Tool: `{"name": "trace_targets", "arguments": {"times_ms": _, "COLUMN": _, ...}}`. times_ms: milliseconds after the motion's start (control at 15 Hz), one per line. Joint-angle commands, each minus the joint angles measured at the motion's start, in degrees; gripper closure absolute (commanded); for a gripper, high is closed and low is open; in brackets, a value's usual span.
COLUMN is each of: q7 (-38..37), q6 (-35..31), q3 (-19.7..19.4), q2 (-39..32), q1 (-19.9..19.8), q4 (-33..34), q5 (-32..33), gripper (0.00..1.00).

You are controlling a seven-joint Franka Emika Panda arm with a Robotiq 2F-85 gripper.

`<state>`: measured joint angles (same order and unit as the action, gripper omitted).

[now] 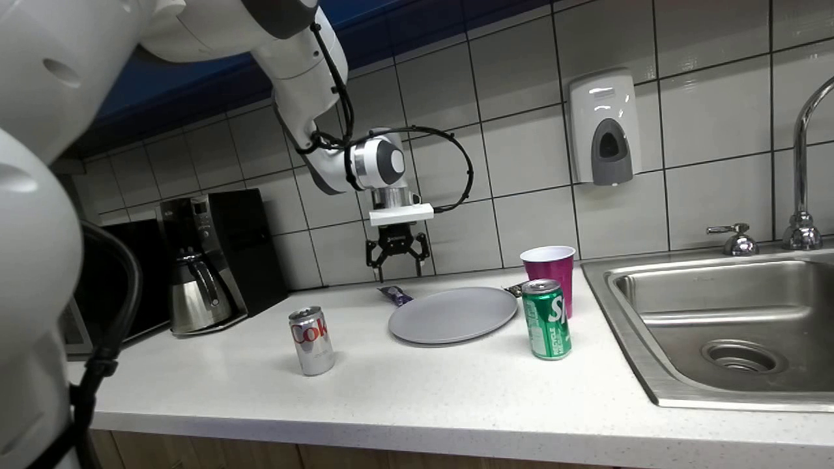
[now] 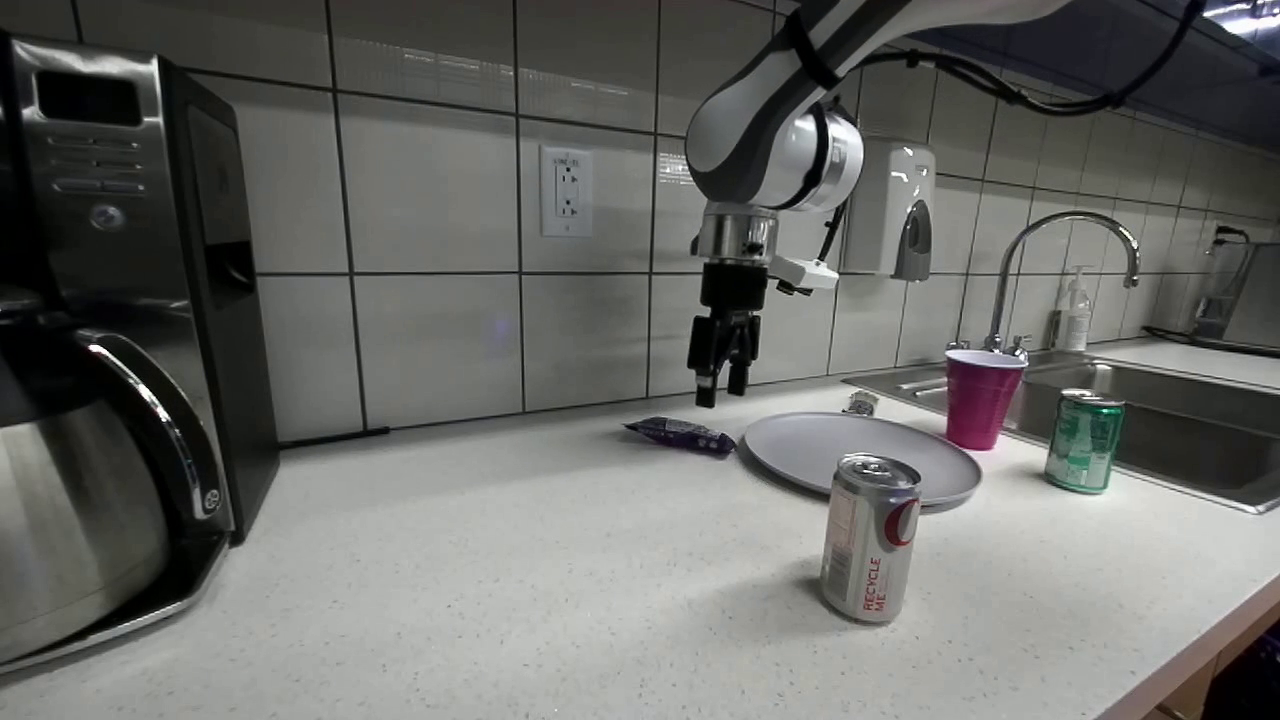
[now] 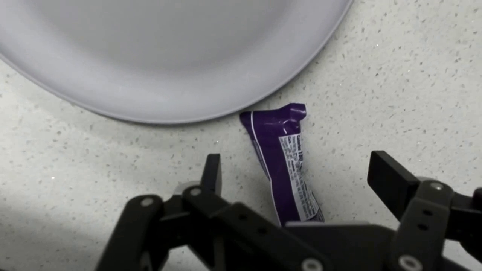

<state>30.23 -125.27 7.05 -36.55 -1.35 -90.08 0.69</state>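
Note:
My gripper (image 3: pixel 293 165) stands open, its black fingers (image 3: pixel 213 175) wide apart with nothing between them. Below it, on the counter, lies a purple wrapped bar (image 3: pixel 278 162), seen between the fingers in the wrist view; its near end is hidden behind the gripper body. The bar's far end lies close to the rim of a grey plate (image 3: pixel 169 98). In both exterior views the gripper (image 1: pixel 399 274) hangs above the counter near the tiled wall, over or near the purple bar (image 2: pixel 680 436) and to one side of the plate (image 2: pixel 850 450).
A silver Coke can (image 1: pixel 313 342) stands in front of the plate. Past the plate are a green can (image 1: pixel 546 319), a magenta cup (image 2: pixel 984 400) and a small wrapper (image 2: pixel 861 403). The sink (image 1: pixel 625 326) and a coffee maker (image 1: pixel 221 260) flank the counter; a dispenser (image 1: pixel 604 127) hangs on the wall.

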Motion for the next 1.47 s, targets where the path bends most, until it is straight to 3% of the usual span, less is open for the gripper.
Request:
{"name": "trace_targets", "arguments": {"times_ms": 0, "q7": -0.75, "q6": -0.13, "q3": 0.47, "q2": 5.31, "q1": -0.96, "q4": -7.01, "q5": -0.56, "gripper": 0.00}}
{"name": "trace_targets", "arguments": {"times_ms": 667, "q7": -1.18, "q6": -0.51, "q3": -0.21, "q2": 14.00, "q1": -0.53, "q4": -19.05, "q5": -0.04, "gripper": 0.00}}
{"name": "trace_targets", "arguments": {"times_ms": 1400, "q7": -2.51, "q6": -1.17, "q3": -0.09, "q2": 20.47, "q1": 2.19, "q4": -27.31, "q5": 0.85, "gripper": 0.00}}
